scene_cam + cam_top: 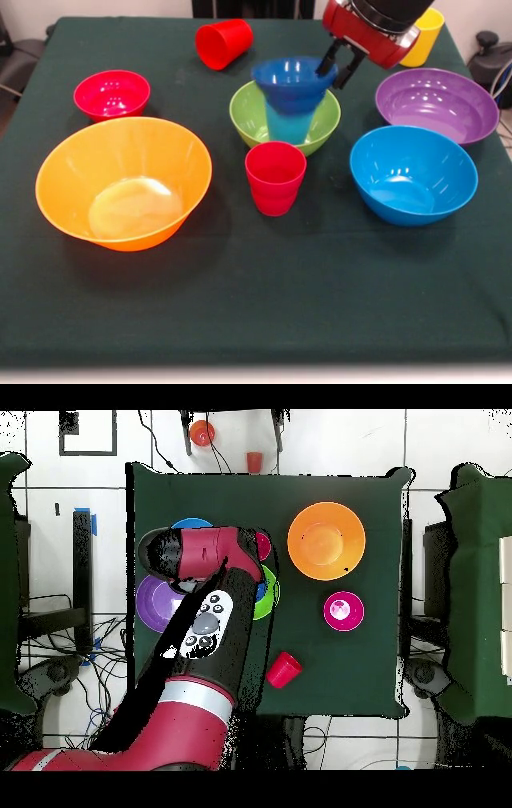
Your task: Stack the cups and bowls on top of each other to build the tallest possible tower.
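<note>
Small dark blue glossy plastic bowl [292, 80] is sitting atop a light blue tapered plastic tumbler [288, 124], which is standing inside the medium green plastic bowl [254, 120], centre of the front view, a bit above middle. That is the tower so far: 3 pcs. The gripper [337, 64] is hanging at the dark blue bowl's right rim, fingers apart, one either side of the rim by the look of it; whether it is touching, can't tell.

Handling, judged: thin stiff plastic, v. light, glossy so prob. slippery; the bowl is perching on a narrow cup mouth, so tippy. Best hold is a rim pinch, wall betw. the fingers.

Around it: red plastic tumbler [275, 178] is standing upright just below the green bowl. Medium blue plastic bowl [413, 173] is lying lower right, wide purple plastic bowl [436, 104] right, yellow plastic tumbler [424, 36] top right, partly behind the arm. 2nd red tumbler [223, 43] is lying on its side at top centre. Small red bowl [111, 94] is sitting upper left, huge orange-yellow bowl [124, 182] lower left. Nearest obstruction: the upright red tumbler.
</note>
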{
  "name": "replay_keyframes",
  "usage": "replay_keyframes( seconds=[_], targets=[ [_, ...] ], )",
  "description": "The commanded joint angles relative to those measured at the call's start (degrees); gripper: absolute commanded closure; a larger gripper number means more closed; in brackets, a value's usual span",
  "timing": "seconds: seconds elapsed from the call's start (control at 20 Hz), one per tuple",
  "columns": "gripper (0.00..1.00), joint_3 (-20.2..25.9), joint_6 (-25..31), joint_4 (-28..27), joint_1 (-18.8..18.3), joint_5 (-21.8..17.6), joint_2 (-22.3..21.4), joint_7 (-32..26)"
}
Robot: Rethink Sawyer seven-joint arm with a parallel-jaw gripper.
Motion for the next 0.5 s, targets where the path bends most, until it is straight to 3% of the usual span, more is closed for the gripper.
replay_keyframes(
  seconds=[0.05, 0.5],
  targets=[
    [0.00, 5.61, 2.84, -0.53, -1.01, 0.61, 3.10, 4.99],
    [0.00, 5.17, 2.45, -0.37, -0.51, 0.77, 3.09, 6.19]
  ],
)
